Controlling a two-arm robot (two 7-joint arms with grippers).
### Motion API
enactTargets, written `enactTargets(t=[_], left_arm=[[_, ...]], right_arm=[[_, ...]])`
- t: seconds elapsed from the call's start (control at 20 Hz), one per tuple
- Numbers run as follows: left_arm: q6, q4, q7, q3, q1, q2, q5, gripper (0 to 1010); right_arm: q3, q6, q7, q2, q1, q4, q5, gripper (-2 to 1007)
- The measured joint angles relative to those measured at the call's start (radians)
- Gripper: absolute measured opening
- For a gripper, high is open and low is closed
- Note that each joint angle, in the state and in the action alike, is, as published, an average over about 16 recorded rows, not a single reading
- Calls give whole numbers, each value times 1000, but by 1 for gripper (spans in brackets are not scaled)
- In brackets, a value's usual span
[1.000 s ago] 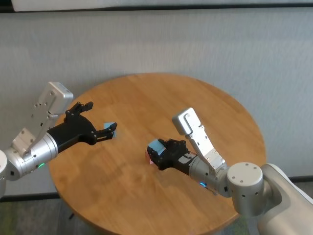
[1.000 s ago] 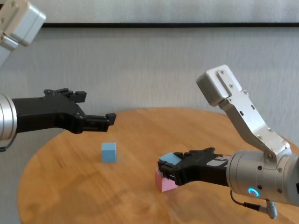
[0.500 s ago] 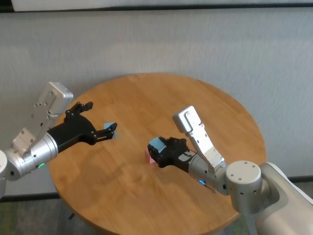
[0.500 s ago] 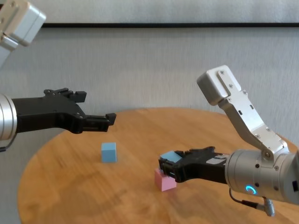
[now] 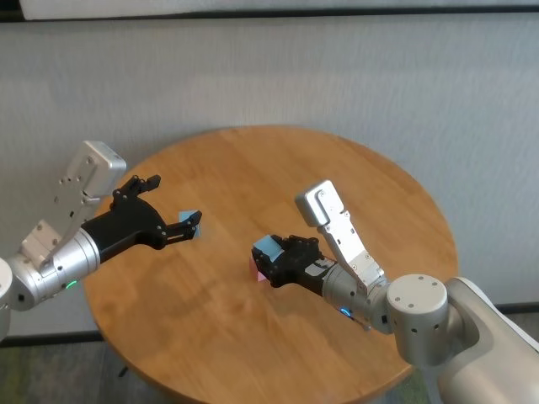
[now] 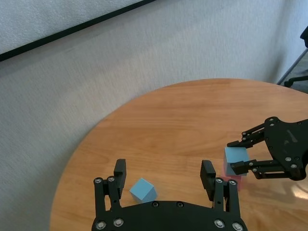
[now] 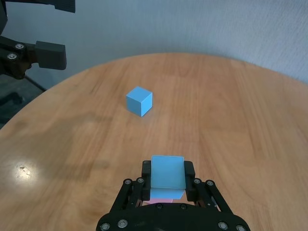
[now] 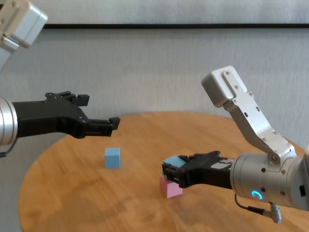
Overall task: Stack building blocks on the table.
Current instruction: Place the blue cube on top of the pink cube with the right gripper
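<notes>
My right gripper (image 5: 268, 256) is shut on a light blue block (image 5: 269, 248) and holds it just above the pale pink block (image 8: 170, 187), which sits on the round wooden table (image 5: 337, 177). In the right wrist view the held blue block (image 7: 167, 171) sits between the fingers with the pink block (image 7: 166, 197) peeking out beneath. The second light blue block (image 8: 112, 157) lies alone on the table's left part, also in the right wrist view (image 7: 139, 101). My left gripper (image 5: 192, 224) is open and empty, hovering above that block (image 6: 143, 190).
A grey wall stands behind the table. The table's edge curves close on the left side (image 8: 34, 169). Bare tabletop lies at the back and right (image 5: 370, 202).
My right gripper has shifted slightly leftward with the blue block, over the pink one. The left arm has not moved.
</notes>
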Motion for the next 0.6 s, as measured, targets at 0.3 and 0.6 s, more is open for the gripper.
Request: enactTargets(t=[0.3,0.6], left_arm=[[0,0,0,0,0,0,0,1001],[0,0,0,0,0,0,0,1001]], right_arm=[[-2,4,1,-3,3,6,-2,366],[-3,13,-1,-8,6,9,-2,366]])
